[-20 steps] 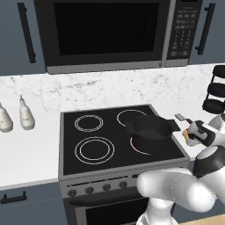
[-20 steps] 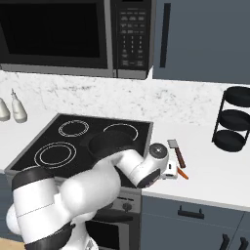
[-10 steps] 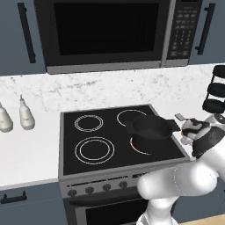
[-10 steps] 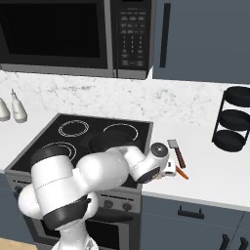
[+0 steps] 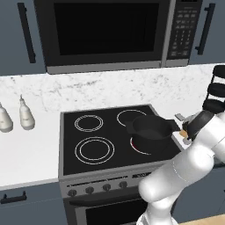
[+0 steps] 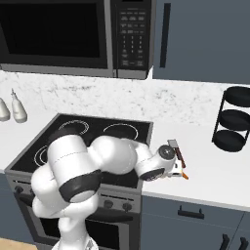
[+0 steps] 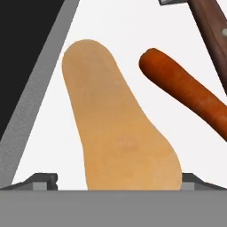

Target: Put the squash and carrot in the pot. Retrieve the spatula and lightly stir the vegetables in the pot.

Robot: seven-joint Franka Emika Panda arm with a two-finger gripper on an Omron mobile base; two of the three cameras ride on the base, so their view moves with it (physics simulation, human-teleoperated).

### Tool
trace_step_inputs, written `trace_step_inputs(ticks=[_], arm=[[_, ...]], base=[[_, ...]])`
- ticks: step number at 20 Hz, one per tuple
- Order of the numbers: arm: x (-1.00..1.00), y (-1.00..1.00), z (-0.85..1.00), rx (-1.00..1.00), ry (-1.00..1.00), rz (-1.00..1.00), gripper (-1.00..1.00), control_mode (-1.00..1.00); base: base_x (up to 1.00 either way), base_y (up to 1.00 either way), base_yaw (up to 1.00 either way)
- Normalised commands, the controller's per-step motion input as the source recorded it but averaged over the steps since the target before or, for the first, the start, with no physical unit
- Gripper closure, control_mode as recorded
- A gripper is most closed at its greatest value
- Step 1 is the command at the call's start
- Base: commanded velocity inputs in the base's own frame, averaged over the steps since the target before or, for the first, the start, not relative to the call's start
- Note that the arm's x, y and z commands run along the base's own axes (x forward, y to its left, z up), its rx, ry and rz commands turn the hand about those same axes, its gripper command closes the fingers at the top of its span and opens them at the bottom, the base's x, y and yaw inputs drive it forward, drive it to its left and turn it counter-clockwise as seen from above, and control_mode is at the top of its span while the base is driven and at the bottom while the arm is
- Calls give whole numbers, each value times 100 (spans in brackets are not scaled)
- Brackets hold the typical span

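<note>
No legible text anywhere; microwave keypad (image 6: 132, 39) markings too small to read.

— Looks matt and smooth, the squash (image 7: 119, 133), pale tan. Same dull finish on the carrot (image 7: 188, 95), only brighter orange.

— Agree. Dark brown wood on the spatula (image 7: 212, 31) handle, slightly glossy. And the pot (image 5: 151, 130)?

— Matt black, maybe metal. Glossy black glass on the stove (image 5: 88, 156), brushed grey metal at its edge. Plain white for the counter (image 6: 215, 171), smooth.
</note>
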Motion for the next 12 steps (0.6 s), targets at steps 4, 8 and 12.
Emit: trace_step_inputs(ticks=[4,8,12], arm=[[16,0,-28,0,0,4,-100,-100],[10,9,-16,0,0,4,100,-100],[-11,0,2,0,-3,1,100,-100]], base=[[0,0,0],[0,0,0],[0,0,0]])
